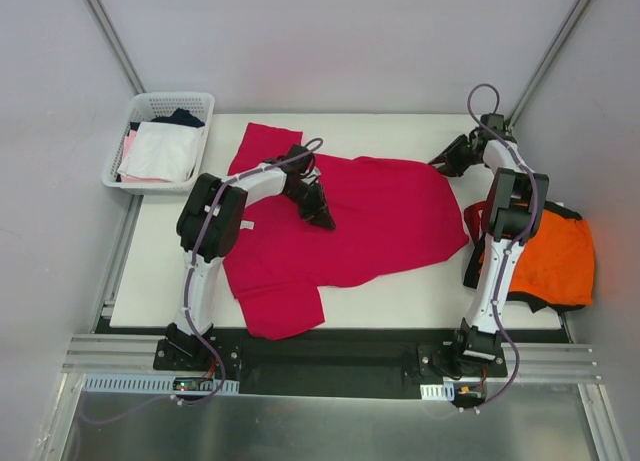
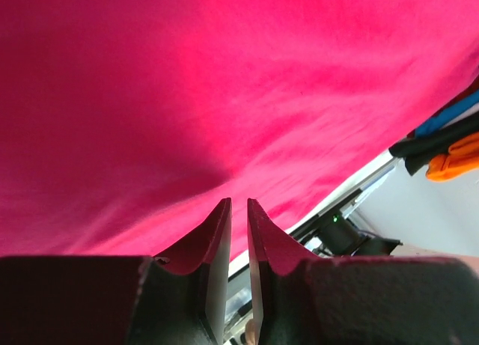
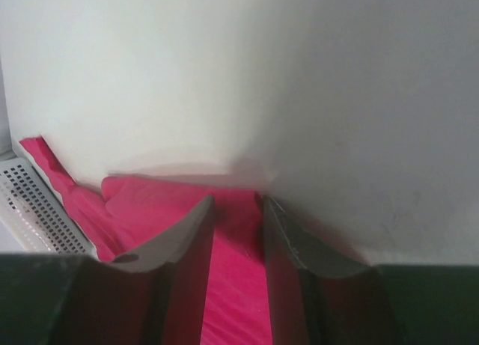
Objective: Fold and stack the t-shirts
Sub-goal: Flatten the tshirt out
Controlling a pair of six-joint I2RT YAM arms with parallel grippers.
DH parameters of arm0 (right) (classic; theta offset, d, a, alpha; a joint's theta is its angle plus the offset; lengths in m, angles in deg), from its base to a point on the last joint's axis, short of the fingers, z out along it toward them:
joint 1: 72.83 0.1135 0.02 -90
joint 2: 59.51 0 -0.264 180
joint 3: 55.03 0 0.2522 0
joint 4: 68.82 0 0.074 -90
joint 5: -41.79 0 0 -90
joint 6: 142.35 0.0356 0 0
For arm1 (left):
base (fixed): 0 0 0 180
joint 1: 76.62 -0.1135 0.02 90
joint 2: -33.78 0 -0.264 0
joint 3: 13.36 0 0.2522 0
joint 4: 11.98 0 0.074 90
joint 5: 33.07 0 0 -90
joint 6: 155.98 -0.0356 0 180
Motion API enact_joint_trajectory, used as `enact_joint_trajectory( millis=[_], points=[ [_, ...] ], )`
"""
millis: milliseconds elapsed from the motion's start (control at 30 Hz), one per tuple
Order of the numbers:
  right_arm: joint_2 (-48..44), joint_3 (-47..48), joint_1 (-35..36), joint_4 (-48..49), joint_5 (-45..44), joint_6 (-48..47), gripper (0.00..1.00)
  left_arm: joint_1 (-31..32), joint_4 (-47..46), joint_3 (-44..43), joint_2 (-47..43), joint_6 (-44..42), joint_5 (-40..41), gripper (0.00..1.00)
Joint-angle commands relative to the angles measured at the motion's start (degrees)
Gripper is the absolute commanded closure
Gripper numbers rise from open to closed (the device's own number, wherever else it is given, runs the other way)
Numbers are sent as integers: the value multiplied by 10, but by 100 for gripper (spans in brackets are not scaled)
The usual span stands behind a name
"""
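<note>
Crimson t-shirt (image 1: 390, 221) lies flat on the tabletop (image 1: 420, 299) beneath both arms. Left jaws, nearly pressed together, meet its middle, grip unclear. Right jaws, part-spread, straddle its far corner, seemingly readying a fold.

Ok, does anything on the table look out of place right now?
Yes. The crimson t-shirt lies askew, one sleeve overhanging the table's near edge. The orange t-shirt is folded at the right side, black cloth beneath it.
</note>
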Motion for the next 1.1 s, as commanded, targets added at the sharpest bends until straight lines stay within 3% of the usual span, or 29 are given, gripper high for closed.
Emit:
enact_joint_trajectory(
  millis=[0,200,433,567,600,633,733,1067],
  points=[
    [-52,-50,17,6,-6,-7,65,5,-2,12,-52,-20,-23,85],
    [-162,-126,11,9,-70,-25,65,5,-1,54,-125,-45,-1,85],
    [-226,-123,14,-33,-87,-40,65,5,33,62,-232,-83,100,84],
    [-261,-161,17,-41,-87,-39,66,-7,75,71,-240,-95,134,82],
    [-261,-167,20,-48,-68,-42,68,-19,85,80,-239,-93,137,82],
    [-260,-170,30,-55,-58,-47,78,-25,89,101,-236,-90,139,82],
    [-262,-183,61,-94,-42,-73,95,-54,96,137,-229,-77,126,83],
    [-289,-286,125,-109,-23,-92,99,-64,113,189,-244,-72,146,84]
  ],
)
